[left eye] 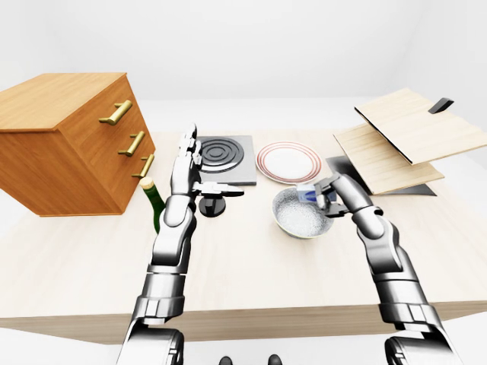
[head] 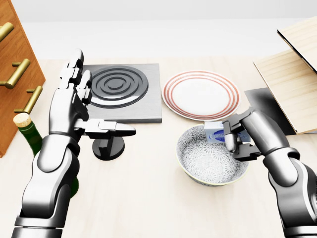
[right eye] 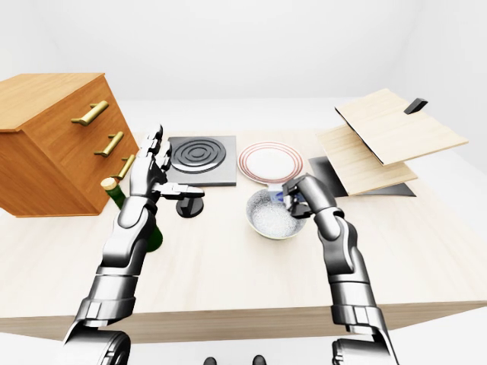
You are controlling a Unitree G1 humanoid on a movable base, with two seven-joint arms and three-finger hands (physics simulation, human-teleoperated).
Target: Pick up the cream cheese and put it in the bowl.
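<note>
1. Holding the cheese [head: 216, 132] over the bowl's [head: 194, 163] upper-right rim: right hand [head: 238, 137] has its fingers closed round the small white-and-blue box. Looks like it sits at or just above the rim; can't tell if it touches.
2. Step in hand, my read: release into the bowl. The box is at the rim, not over the middle, so shift the hand a bit toward the bowl's centre (left and down in the head view) before opening. Dropping from here risks it catching the rim and tipping out toward the plate.
3. Keep it low on release, open the fingers fully, then lift straight up so a finger doesn't drag the box or nudge the bowl.
4. Left hand [head: 74, 101] is spread wide and empty, thumb sticking out sideways, hovering above a small black stand [head: 108, 148]. Well apart from the bowl; no need to move it.
5. Table [left eye: 251, 274]: light wood. Bowl near the middle, red-ringed plate [head: 207, 94] just beyond it, hob [head: 121, 91] left of the plate.
6. Left edge: wooden drawer unit [left eye: 65, 141] with brass handles, green bottle [head: 29, 134] beside it.
7. Right edge: stacked wooden boards [left eye: 403, 141] on a dark mat.
8. Room: plain white walls, nothing else visible.
</note>
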